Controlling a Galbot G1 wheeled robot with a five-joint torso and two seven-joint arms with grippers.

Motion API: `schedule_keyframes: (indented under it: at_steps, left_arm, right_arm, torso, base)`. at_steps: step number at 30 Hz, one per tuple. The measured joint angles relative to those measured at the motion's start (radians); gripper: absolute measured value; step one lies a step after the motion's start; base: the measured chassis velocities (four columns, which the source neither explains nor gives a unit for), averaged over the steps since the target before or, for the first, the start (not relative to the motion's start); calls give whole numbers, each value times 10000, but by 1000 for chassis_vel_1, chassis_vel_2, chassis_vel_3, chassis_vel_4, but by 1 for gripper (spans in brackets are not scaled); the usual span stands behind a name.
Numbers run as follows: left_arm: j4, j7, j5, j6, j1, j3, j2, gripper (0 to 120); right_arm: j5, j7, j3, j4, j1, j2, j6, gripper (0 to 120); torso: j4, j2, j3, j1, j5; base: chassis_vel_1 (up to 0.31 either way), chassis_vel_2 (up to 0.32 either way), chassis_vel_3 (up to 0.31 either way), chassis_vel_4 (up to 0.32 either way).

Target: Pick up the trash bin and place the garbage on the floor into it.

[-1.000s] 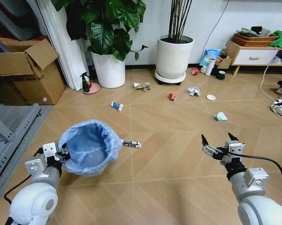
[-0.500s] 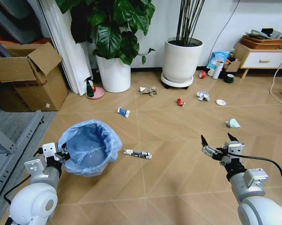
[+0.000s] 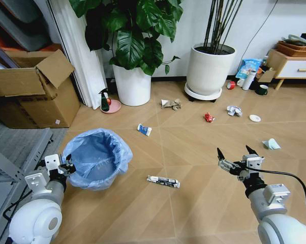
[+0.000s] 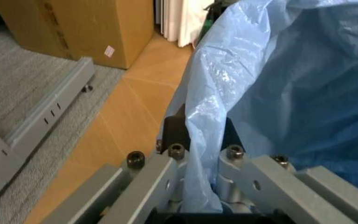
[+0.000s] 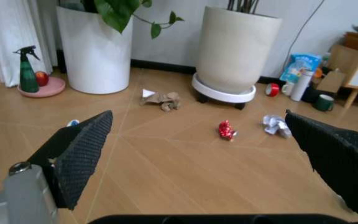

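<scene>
Head view: the robot looks down on a wooden floor, its 2 arms reaching forward at the near edge. The left gripper (image 3: 67, 165) at near left is closed on the rim of the trash bin (image 3: 98, 158), a small round bin lined with a crinkled light-blue bag; the left wrist view shows the fingers (image 4: 157, 179) pinching bag (image 4: 278, 88) and rim together. The right gripper (image 3: 236, 158) hovers at near right with its jaws spread wide, holding nothing. Litter lies scattered ahead: a flat dark wrapper (image 3: 163, 181) just right of the bin, a blue-white wrapper (image 3: 144, 130) farther off, crumpled brown paper (image 3: 171, 104) near the white plant pot (image 3: 210, 69), a red crumpled wrapper (image 3: 209, 117), crumpled white paper (image 3: 234, 110), and a pale tissue (image 3: 270, 144) at far right. The step in hand appears to be carrying the bin toward the litter. To do it well, keep the bin upright and its mouth open, since the thin bag could slip from the pinch. The dark wrapper is the closest piece; bringing the open right gripper down flat over it, with the bin set beside it, would probably make the shortest transfer.
</scene>
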Motion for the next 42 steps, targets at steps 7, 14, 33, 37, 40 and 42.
schedule_keyframes:
  at_steps: [7, 14, 33, 37, 40, 42]
  left_arm:
    - [-77, 184, 199, -116, 67, -75, 8, 0]
    - [11, 450, 442, -435, 158, -229, 98, 0]
    - [-130, 590, 441, -506, 395, -692, 329, 0]
    - [-219, 592, 539, -516, 462, -630, 299, 0]
    - [-225, 593, 568, -521, 483, -628, 281, 0]
    - [-232, 594, 587, -525, 500, -628, 273, 0]
  right_arm:
    - [1173, -260, -127, -772, 498, -1303, 66, 100]
    - [2175, -1024, -1423, -2699, 1811, -3666, 346, 100]
    - [1415, -4169, -9771, -9451, 9190, -4180, 798, 100]
    - [601, -4886, -10785, -11223, 10120, -3468, 1225, 100]
    - [517, -5020, -10962, -11692, 10227, -3198, 1263, 100]
    - [408, -5102, -11058, -12036, 10275, -2975, 1331, 100]
  torso:
    - [-6, 0, -2, -1, 3]
    - [3, 0, -2, -3, 0]
    - [1, 0, 0, -1, 1]
    - [1, 0, 0, 0, 2]
    - [-1, 0, 0, 0, -4]
    - [-2, 0, 0, -1, 0]
  base:
    - [-27, 20, 25, -36]
    - [3, -17, -8, 15]
    - [0, 0, 0, 0]
    - [0, 0, 0, 0]
    - [0, 0, 0, 0]
    - [0, 0, 0, 0]
